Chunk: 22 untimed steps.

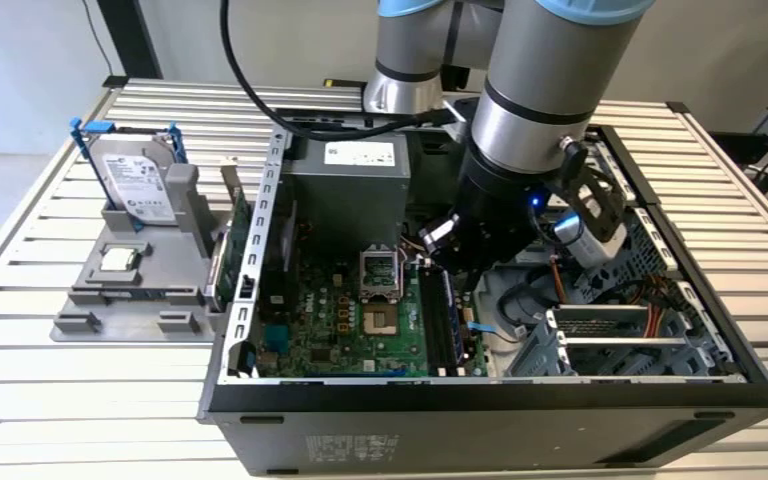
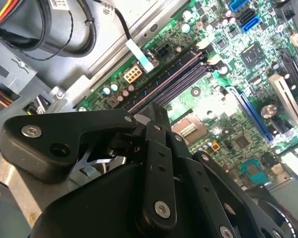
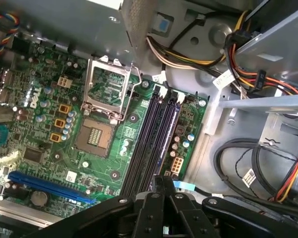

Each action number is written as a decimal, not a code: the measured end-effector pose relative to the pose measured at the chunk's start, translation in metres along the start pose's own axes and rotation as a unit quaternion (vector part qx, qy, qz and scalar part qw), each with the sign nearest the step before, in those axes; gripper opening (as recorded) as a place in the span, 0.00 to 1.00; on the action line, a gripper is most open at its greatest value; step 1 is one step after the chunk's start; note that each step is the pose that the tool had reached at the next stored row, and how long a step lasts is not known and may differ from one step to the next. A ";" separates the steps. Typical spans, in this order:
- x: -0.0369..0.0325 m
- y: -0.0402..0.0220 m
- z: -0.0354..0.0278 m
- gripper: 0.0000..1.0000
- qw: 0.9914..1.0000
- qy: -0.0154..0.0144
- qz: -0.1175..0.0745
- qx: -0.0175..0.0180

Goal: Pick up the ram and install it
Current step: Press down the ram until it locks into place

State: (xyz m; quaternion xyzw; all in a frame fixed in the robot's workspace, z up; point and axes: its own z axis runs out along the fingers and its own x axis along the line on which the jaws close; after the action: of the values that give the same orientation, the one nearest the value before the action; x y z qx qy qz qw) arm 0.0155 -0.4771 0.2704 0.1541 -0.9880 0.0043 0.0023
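Note:
A green expansion card stands on edge in the grey fixture, just outside the open case's wall on the exterior view's left. My gripper hangs inside the case, low over the motherboard. In both wrist views its black fingers sit together above one end of the black memory slots, and nothing shows between them. The ram looks to be standing in the memory slots, on the side away from the CPU socket.
A silver hard drive with blue rails and a small square chip sit in the same fixture. The CPU socket lies beside the slots. Cable bundles, a metal drive cage and the power supply crowd the case.

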 end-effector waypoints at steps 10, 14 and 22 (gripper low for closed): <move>0.0000 0.0000 -0.0001 0.00 0.999 0.000 -0.035 0.000; 0.0000 0.0000 -0.0003 0.00 0.999 0.000 -0.045 0.000; 0.0001 0.0000 -0.0009 0.00 0.998 0.000 -0.063 0.000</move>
State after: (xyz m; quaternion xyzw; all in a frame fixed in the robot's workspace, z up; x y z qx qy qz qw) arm 0.0155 -0.4771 0.2713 0.2160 -0.9764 0.0045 0.0021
